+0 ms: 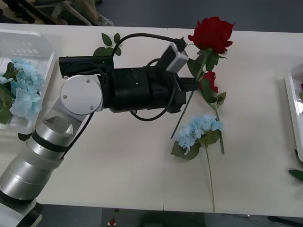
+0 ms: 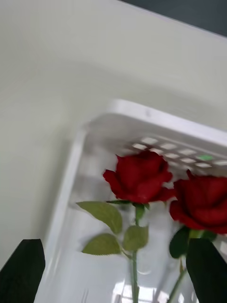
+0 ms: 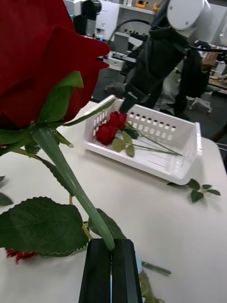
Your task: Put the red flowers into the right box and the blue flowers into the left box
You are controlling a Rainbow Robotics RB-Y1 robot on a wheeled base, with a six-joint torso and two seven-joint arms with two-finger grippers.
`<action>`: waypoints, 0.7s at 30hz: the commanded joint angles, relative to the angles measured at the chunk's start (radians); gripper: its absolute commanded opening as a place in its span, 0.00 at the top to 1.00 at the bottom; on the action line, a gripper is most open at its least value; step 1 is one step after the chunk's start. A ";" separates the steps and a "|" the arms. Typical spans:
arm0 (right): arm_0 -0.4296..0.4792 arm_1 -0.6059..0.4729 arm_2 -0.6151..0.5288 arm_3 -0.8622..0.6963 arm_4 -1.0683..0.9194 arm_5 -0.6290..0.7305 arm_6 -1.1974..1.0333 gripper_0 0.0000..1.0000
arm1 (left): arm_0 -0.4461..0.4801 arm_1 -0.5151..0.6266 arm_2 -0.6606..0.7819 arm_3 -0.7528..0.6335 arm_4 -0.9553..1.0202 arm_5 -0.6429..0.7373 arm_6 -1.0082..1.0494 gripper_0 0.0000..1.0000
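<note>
- The left arm [image 1: 118, 90] reaches across the middle of the tabletop [image 1: 132, 161], nearest the front camera, its black wrist pointing toward the loose flowers.
- The left end effector [image 3: 112, 246] has its two black fingers pressed together on the green stem of a red rose [image 1: 211, 34]; the bloom stands clear above the tabletop, tilted toward the far edge.
- A second red rose [image 1: 209, 80] lies on the tabletop just beside the held stem, partly hidden by leaves.
- A blue flower [image 1: 200, 130] lies on the tabletop near the front of the two roses, its long stem running toward the near edge.
- More blue flowers [image 1: 23, 90] rest inside the left box [image 1: 28, 40], at the left end of the tabletop.
- The right box [image 3: 187, 156] sits at the right end of the tabletop and holds two red roses [image 2: 142, 177], lying side by side with stems and leaves.
- The right end effector [image 2: 113, 272] hovers over the right box, its black fingers spread apart, gripping nothing.
</note>
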 commanded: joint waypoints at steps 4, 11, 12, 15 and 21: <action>0.151 -0.004 -0.090 -0.209 -0.241 -0.002 0.190 0.12 | -0.026 -0.070 -0.011 -0.018 0.032 -0.032 -0.076 1.00; 0.262 -0.004 -0.144 -0.267 -0.530 0.027 0.349 0.12 | -0.025 -0.079 -0.014 -0.020 0.074 -0.041 -0.105 1.00; 0.266 -0.004 -0.148 -0.267 -0.556 0.038 0.366 0.12 | -0.025 -0.079 -0.013 -0.018 0.072 -0.041 -0.108 1.00; 0.285 -0.004 -0.162 -0.266 -0.651 0.079 0.435 0.12 | -0.025 -0.071 -0.019 -0.018 0.066 -0.040 -0.119 1.00; 0.318 0.029 -0.168 -0.243 -0.855 0.130 0.554 0.12 | -0.023 -0.056 -0.020 -0.018 0.089 -0.057 -0.127 1.00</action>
